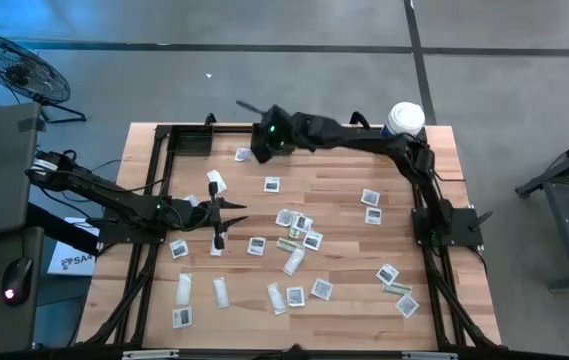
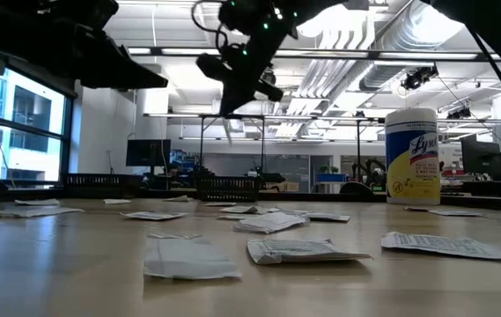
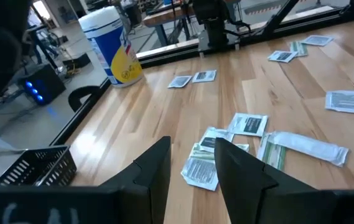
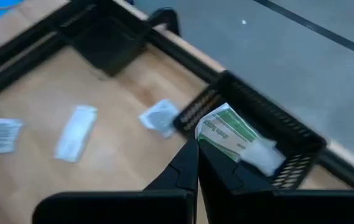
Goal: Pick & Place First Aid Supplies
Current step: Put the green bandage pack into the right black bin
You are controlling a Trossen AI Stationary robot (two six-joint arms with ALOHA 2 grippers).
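First aid supplies (image 1: pixel 294 262) lie scattered flat over the pale wooden plank table (image 1: pixel 344 310) in the high view: square white packets with dark printed centres, and narrow white strips whose long axes mostly run toward the near and far edges, some tilted. The left gripper (image 1: pixel 234 216) points toward the table's middle with its fingers partly apart and nothing between them; the right gripper (image 1: pixel 247 105) reaches over the far edge, well left of the large white tub (image 1: pixel 405 120). In the low view the packets look thin and crinkled, edges slightly lifted off the wood, and the tub stands upright at the right. In the left wrist view two dark fingers (image 3: pixel 155 174) stand apart above a small pile of packets. In the right wrist view the fingertips are pressed together on a green-and-white packet, above a black mesh basket (image 4: pixel 288 140).
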